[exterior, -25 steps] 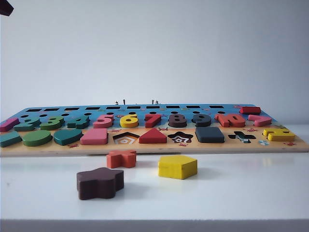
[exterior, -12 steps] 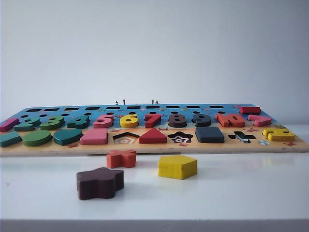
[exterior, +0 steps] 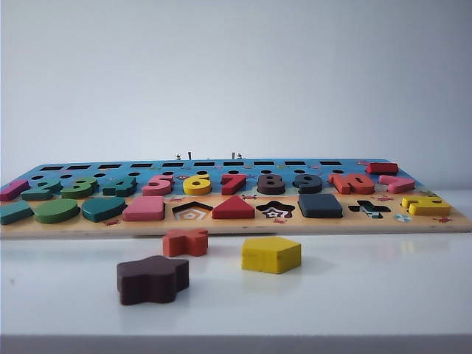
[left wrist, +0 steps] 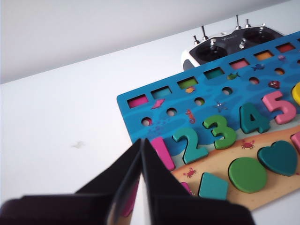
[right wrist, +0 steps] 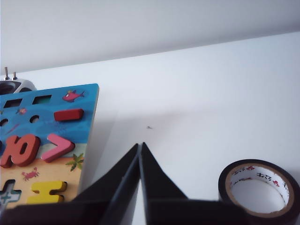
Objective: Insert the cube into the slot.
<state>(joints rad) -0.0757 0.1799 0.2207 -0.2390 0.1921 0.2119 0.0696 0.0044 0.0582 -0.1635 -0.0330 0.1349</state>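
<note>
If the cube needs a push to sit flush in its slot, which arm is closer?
Right, probably. The cube sits in the right half of the board, and the right gripper, shut, hovers off its right end. The left gripper, shut, hovers over the left end by the number 2.

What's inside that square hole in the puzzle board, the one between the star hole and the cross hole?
The dark navy cube sits in the slot, filling it. The slot's floor is covered, so its pattern can't be seen. Both grippers, left gripper and right gripper, are shut and away from it.
</note>
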